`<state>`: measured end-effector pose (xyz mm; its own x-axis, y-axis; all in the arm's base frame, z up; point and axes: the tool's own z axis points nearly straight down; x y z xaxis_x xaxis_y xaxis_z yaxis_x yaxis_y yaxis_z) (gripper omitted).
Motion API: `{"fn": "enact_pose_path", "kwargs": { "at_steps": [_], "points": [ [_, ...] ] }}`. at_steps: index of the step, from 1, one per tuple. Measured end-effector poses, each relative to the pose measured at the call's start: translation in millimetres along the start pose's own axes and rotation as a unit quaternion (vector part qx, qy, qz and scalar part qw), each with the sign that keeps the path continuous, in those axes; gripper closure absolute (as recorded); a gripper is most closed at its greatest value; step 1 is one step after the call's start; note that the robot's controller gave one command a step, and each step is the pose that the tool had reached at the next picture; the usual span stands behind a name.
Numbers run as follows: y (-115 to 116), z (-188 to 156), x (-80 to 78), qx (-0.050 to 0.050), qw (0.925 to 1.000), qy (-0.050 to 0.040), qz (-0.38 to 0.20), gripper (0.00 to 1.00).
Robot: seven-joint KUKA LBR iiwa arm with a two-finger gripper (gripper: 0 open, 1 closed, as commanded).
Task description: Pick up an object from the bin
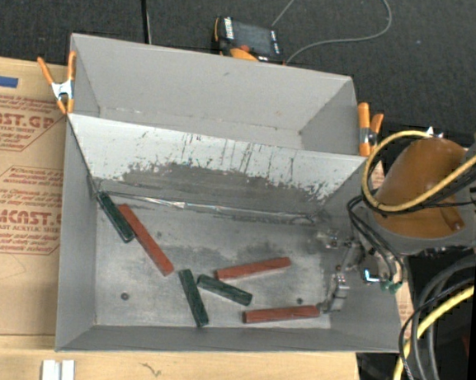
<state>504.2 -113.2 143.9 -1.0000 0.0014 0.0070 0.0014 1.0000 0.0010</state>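
Red bars [281, 315]: three; green bars [225, 291]: three.

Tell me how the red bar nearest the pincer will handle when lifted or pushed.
The red bar looks straight, so it is probably stiff. Seemingly flat-sided, it should slide rather than roll. It is thin, so likely light.

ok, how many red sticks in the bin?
3. Left red stick, diagonal near the left wall; centre red stick, mid-floor; front red stick, by the end effector. None seem hidden.
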Motion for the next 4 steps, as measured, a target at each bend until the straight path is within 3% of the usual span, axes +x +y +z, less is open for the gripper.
{"fn": "enact_pose_path", "kwargs": {
  "at_steps": [1,2,3,4],
  "points": [
    [9.2,78.2,-25.6,0.0,0.9992,-0.0016,-0.039,0.0],
    [8.7,74.2,-26.6,0.001,0.9992,-0.0039,-0.039,1.0],
    [8.8,74.2,-26.6,0.001,0.9992,-0.004,-0.039,0.0],
    [83.8,73.6,-11.8,-0.001,0.9972,-0.005,-0.074,0.0]
  ]
}}
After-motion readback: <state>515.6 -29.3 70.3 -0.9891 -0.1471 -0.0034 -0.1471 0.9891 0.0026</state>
